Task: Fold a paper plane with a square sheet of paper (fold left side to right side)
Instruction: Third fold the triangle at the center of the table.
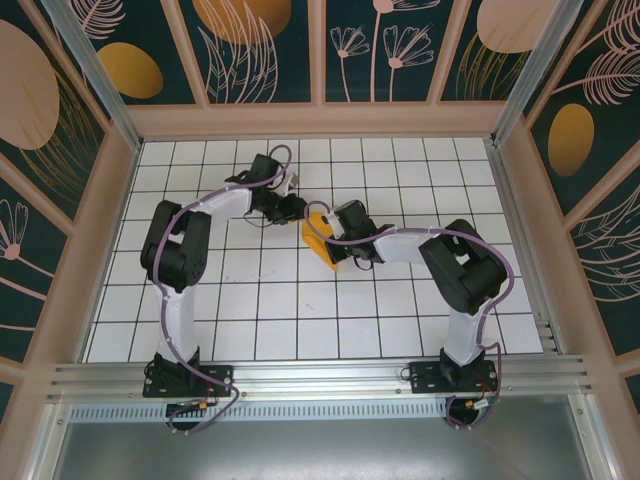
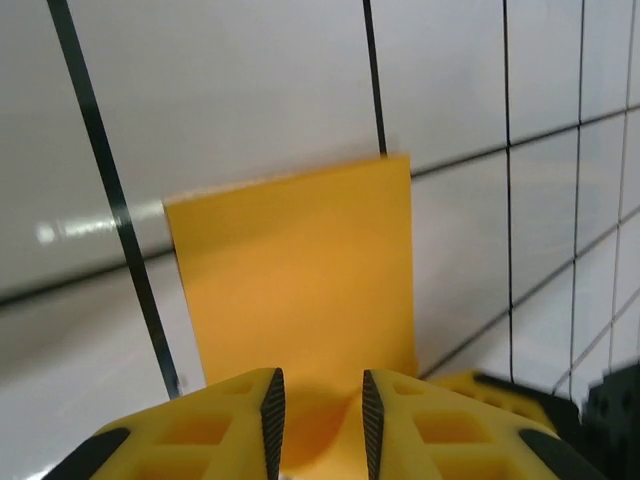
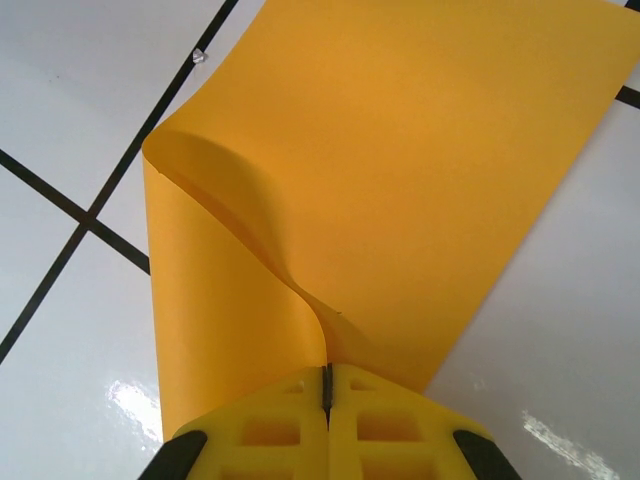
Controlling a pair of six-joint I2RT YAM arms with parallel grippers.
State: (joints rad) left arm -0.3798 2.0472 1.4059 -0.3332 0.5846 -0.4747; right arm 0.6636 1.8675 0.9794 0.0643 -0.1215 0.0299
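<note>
White gridded tabletop (image 1: 260, 320) carries the square sheet of paper (image 1: 318, 238). My right gripper (image 3: 327, 375) pinches its lifted edge; my left gripper (image 2: 322, 400), jaws parted, faces the sheet's other side.

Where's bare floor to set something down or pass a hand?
Free: near rows of white tiled floor along the metal rail; far-right tiles by the wooden wall. Crowded: centre, left gripper and right gripper at the orange-yellow paper sheet.

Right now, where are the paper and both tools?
paper (image 3: 400, 150), right wrist view, flat upper part.
right tool (image 3: 327, 383), right wrist view, between its fingertips.
left tool (image 2: 322, 392), left wrist view, between its fingertips.
</note>
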